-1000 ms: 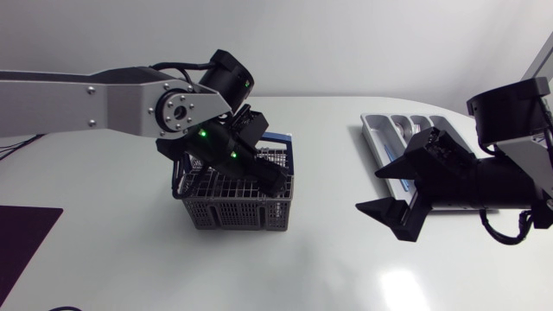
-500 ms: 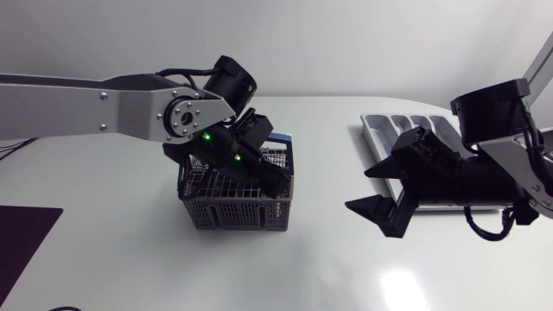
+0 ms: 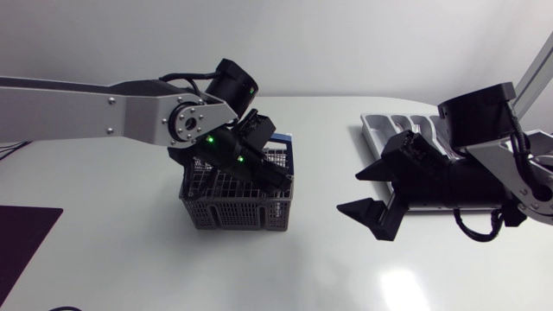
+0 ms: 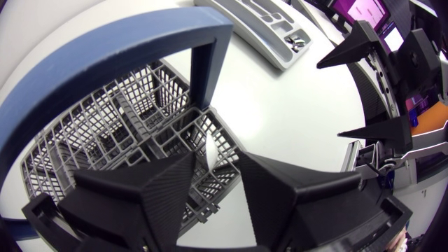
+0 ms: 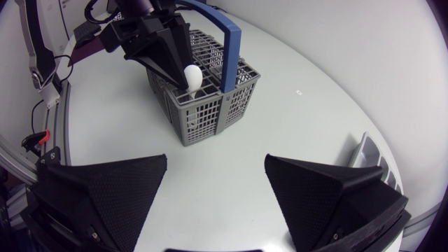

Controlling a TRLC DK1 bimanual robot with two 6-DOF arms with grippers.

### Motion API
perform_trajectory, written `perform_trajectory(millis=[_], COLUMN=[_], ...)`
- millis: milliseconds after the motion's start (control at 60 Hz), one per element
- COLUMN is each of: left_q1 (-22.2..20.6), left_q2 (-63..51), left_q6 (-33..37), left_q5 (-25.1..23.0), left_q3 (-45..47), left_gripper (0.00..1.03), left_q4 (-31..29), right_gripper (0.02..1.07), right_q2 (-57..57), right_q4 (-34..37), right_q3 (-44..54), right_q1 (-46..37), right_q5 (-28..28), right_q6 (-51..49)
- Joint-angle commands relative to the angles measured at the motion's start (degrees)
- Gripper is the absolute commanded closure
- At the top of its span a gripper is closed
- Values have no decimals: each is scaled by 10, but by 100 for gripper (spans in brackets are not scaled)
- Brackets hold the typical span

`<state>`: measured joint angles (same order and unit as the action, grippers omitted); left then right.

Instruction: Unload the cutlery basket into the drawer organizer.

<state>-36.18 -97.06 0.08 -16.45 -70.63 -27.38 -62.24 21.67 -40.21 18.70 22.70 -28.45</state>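
Note:
The grey cutlery basket [image 3: 232, 209] with a blue handle [image 3: 282, 138] stands left of centre. My left gripper [image 3: 275, 178] reaches down into its right end. In the left wrist view the fingers [image 4: 168, 183] stand partly closed on either side of a white spoon [image 4: 210, 150] that stands upright in the basket [image 4: 119, 119]; a gap still shows on one side. The right wrist view shows the spoon's bowl [image 5: 192, 75] sticking up at the left gripper's [image 5: 183, 64] tips. My right gripper [image 3: 350, 192] hangs open and empty between basket and grey drawer organizer [image 3: 377, 136].
The organizer [image 4: 260, 36] lies at the table's back right, partly under my right arm, with some cutlery [image 4: 297, 42] in one compartment. A dark mat [image 3: 22, 233] lies at the front left edge. Bare white table [image 3: 294, 268] runs along the front.
My left gripper's fingers have drawn closer together around the spoon. My right arm has moved left, away from the organizer and toward the basket, its gripper still open.

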Motion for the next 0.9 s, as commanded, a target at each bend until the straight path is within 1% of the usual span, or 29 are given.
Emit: perform_trajectory(millis=[0,250,267,283,333,483,500,533,550,883], left_q1=[3,4,4,4,4,4,3,3,3,10], left_q2=[-13,-15,-15,-14,-11,-9,-8,-8,-6,20], left_q6=[11,11,11,11,10,9,9,8,7,7], left_q5=[-6,-6,-6,-6,-6,-6,-5,-5,-5,-5], left_q3=[18,23,23,24,28,32,34,36,37,59], left_gripper=[74,75,76,80,86,87,91,95,99,99], left_q4=[4,15,16,18,26,33,36,40,43,63], right_gripper=[7,7,7,7,7,7,7,7,7,7], right_q2=[-10,-12,-12,-13,-13,-13,-13,-12,-12,-14], right_q4=[-8,-15,-15,-17,-17,-18,-18,-18,-18,-20], right_q3=[14,19,20,21,21,23,23,24,24,29], right_q1=[4,5,5,5,7,9,9,9,9,11], right_q5=[-1,-1,-1,-1,-1,-2,-2,-2,-2,-2], right_q6=[16,17,18,18,18,19,19,19,19,18])
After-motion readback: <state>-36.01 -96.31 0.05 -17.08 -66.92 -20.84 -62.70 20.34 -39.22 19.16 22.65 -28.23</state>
